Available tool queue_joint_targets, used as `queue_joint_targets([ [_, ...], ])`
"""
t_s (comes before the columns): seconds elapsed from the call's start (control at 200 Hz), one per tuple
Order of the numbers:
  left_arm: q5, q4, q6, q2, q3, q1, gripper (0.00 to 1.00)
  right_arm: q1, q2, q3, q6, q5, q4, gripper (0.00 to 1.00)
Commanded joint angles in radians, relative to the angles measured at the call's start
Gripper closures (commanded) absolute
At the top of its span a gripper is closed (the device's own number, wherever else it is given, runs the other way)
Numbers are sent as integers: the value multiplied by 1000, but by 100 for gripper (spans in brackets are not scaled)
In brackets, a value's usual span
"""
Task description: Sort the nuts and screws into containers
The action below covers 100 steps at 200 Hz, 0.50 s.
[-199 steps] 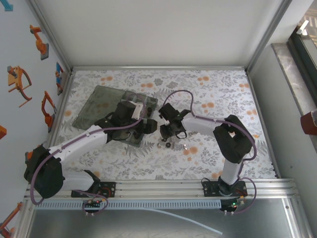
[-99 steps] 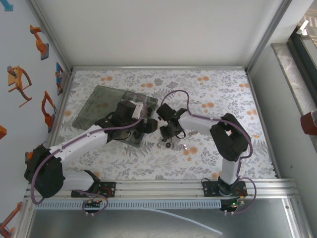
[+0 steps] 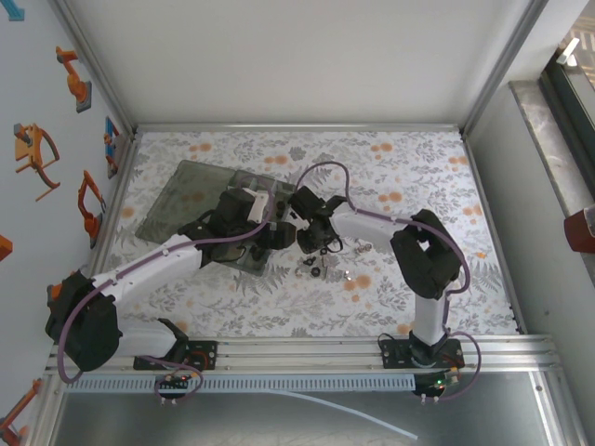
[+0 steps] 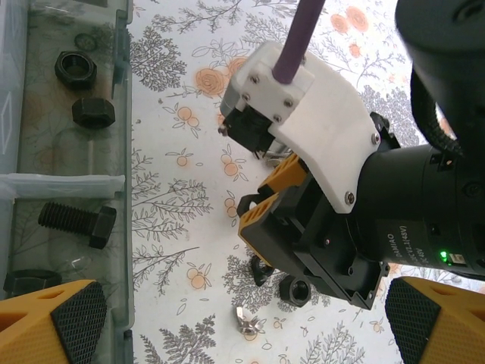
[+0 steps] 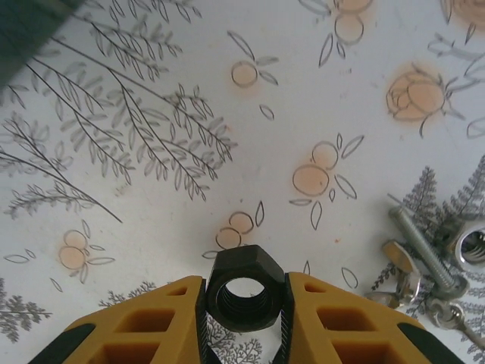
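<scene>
Floral-printed tablecloth [image 5: 151, 227] beneath right gripper [image 5: 244, 303] pinching a black hexagonal nut [image 5: 244, 264].

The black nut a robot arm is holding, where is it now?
Right wrist view: the black nut is pinched in the right gripper, above the flowered table, left of a silvery bolt.

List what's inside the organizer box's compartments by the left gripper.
Upper compartment: two black nuts. Lower compartment: a black screw and another dark piece, its lower part covered by a finger of the left gripper.
</scene>
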Motion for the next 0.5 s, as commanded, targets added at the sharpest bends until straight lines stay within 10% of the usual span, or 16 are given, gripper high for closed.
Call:
queue_joint_targets([
  [0.0,-24,-2,-1,-30,11,-5,3,-1,15,83,-33,-10,-6,74],
  [0.496,-227,-69,-54,-155,-51,38,3,-55,201,461,-62,-180,-18,74],
])
